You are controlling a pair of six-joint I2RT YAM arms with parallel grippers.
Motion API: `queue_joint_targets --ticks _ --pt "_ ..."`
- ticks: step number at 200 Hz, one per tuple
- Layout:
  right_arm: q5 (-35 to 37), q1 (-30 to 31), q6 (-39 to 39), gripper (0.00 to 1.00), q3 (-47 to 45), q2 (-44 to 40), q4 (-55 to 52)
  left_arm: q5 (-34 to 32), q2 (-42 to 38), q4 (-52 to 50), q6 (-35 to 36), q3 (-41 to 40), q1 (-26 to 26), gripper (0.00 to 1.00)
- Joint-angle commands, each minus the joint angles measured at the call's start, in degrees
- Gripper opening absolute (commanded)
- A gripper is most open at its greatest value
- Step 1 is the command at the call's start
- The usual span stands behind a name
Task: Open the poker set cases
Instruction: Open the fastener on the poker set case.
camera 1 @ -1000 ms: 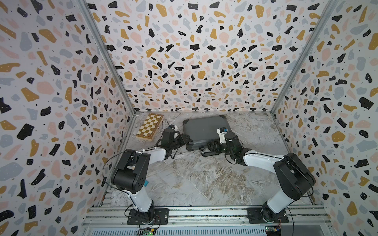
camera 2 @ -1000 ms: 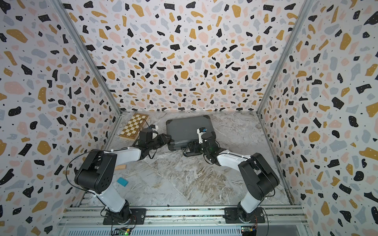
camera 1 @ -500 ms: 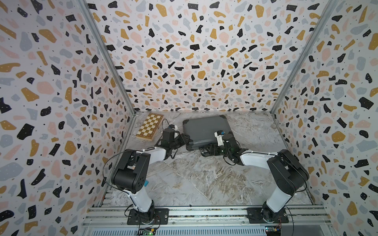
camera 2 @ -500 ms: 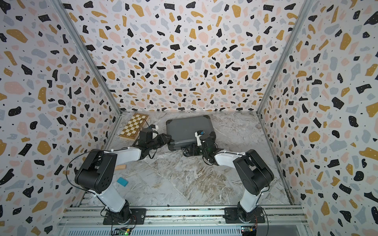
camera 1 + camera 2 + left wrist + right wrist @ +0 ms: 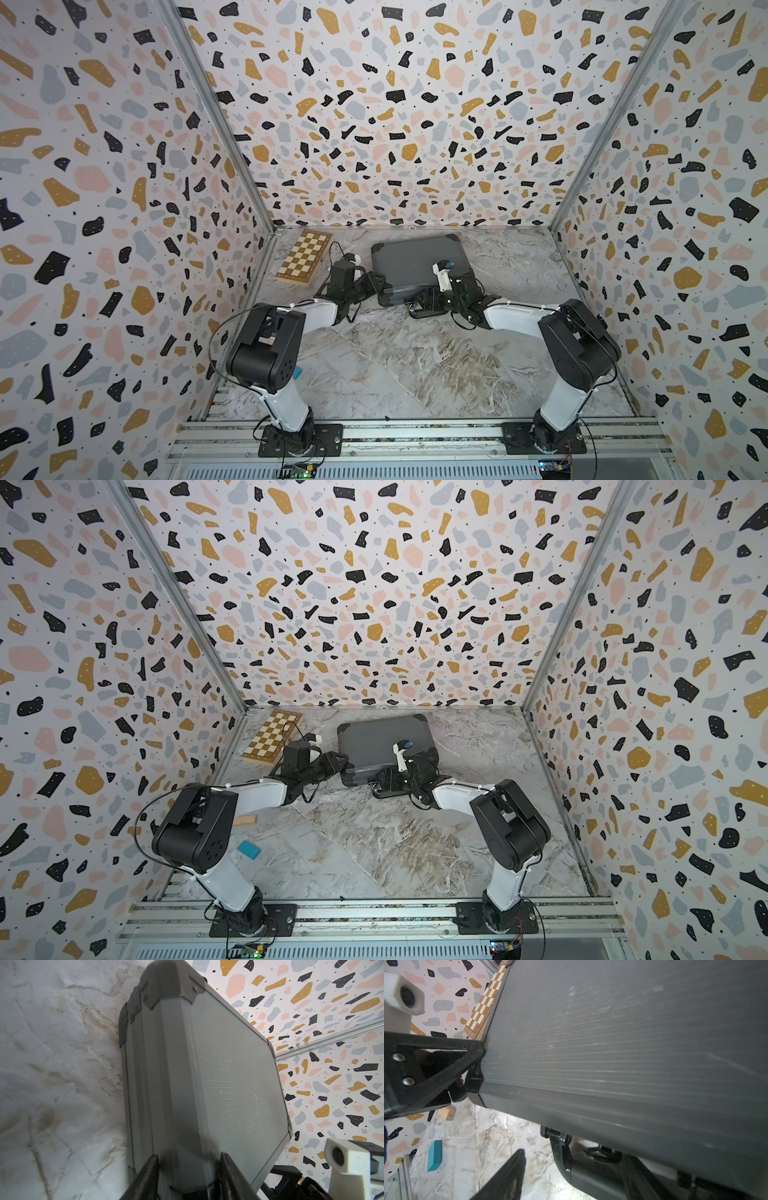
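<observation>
The poker set case [image 5: 415, 259] [image 5: 374, 737] is dark grey with black corner caps and lies flat and closed at the back middle of the table. My left gripper [image 5: 380, 286] [image 5: 188, 1159] is at its front left corner, shut on the case's edge [image 5: 178, 1105], one finger against the side wall and one on the lid. My right gripper [image 5: 428, 301] stands open at the front edge beside the black handle [image 5: 419, 312] [image 5: 591, 1174]. In the right wrist view both fingers show, one over the table, the other over the handle.
A tan checkered chessboard box [image 5: 304, 264] [image 5: 272, 739] lies left of the case near the left wall. A blue block [image 5: 248, 850] and a small wooden block [image 5: 243, 820] lie on the marble table by the left arm's base. Patterned walls close three sides.
My right arm has swung a little left and closer to the case's front edge and handle, its jaws as wide as before. The left gripper and the case have not moved.
</observation>
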Motion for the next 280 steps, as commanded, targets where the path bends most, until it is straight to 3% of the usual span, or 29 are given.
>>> queue_joint_targets --ticks 1,107,156,190,239,280 --pt "-4.15 2.77 -1.47 0.74 2.63 -0.46 1.11 -3.75 3.92 -12.28 1.54 -2.03 0.36 0.47" --pt "0.54 4.83 -1.92 0.74 -5.67 -9.65 2.10 -4.08 3.52 -12.46 1.73 -2.20 0.35 0.46" --pt "9.81 4.59 -2.06 0.74 -9.13 -14.00 -1.90 -4.28 1.70 -11.60 2.07 -3.12 0.35 0.46" --pt "14.39 2.67 1.62 0.75 -12.39 -16.60 -1.73 -4.02 -2.67 -4.81 1.75 -7.46 0.40 0.50" --pt "8.66 -3.64 10.95 0.75 -15.90 -17.36 4.82 -6.39 -11.81 11.05 0.53 -17.64 0.40 0.62" --pt "9.16 -9.29 10.03 0.76 -16.58 -20.88 1.63 -7.53 -15.16 21.54 -0.38 -23.61 0.35 0.67"
